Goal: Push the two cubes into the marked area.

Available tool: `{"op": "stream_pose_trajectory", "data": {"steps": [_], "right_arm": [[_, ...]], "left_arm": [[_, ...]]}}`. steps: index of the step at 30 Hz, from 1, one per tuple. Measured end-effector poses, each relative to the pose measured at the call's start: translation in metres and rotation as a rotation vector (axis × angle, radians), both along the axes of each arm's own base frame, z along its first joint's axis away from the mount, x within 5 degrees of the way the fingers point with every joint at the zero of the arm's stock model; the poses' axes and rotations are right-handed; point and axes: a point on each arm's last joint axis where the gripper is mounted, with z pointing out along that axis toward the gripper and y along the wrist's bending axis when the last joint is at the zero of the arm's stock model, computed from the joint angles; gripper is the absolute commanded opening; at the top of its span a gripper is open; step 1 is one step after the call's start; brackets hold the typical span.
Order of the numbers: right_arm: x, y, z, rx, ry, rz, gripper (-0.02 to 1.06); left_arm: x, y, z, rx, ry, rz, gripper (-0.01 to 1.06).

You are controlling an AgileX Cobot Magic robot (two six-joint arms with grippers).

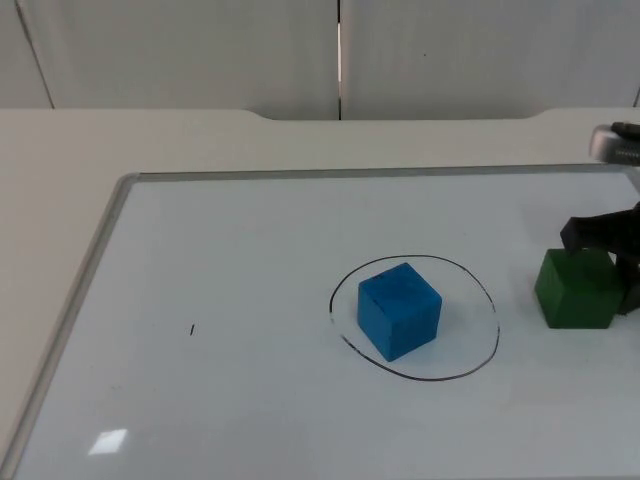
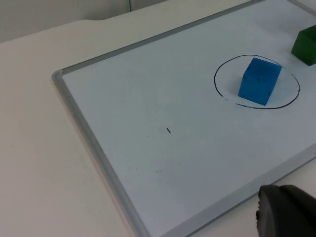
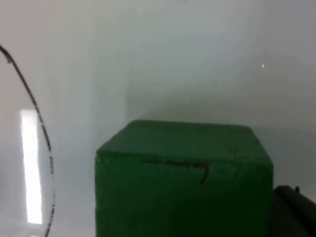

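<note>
A blue cube (image 1: 400,309) stands inside a black hand-drawn oval (image 1: 420,258) on the whiteboard (image 1: 230,260). The left wrist view shows the same blue cube (image 2: 259,81) within the oval (image 2: 216,79). A green cube (image 1: 577,289) sits just outside the oval, to its right. My right gripper (image 1: 618,258) is right against the green cube's far and right sides. Seen close up from the right wrist, the green cube (image 3: 183,177) is just short of the oval's line (image 3: 34,106). My left gripper (image 2: 286,212) waits off the board's near edge.
The whiteboard's metal frame (image 1: 92,268) runs along the left and back. A small black tick mark (image 1: 192,329) lies on the board left of the oval. Beige table top (image 1: 50,180) surrounds the board, with the grey partition wall (image 1: 200,50) behind.
</note>
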Motion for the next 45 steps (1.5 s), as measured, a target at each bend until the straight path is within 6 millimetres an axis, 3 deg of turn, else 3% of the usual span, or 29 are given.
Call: {"op": "stream_pose_trajectory", "data": {"steps": [11, 28, 45], "right_arm": [[-0.002, 0.022, 0.001, 0.014, -0.027, 0.042, 0.0], [-0.001, 0.028, 0.002, 0.053, -0.044, 0.005, 0.0], [-0.004, 0.056, 0.004, 0.067, -0.109, 0.06, 0.0]], "left_arm": [[0.0, 0.0, 0.0, 0.0, 0.0, 0.0, 0.0], [0.0, 0.0, 0.0, 0.003, -0.002, -0.002, 0.0], [0.0, 0.0, 0.0, 0.003, -0.002, -0.002, 0.0]]}}
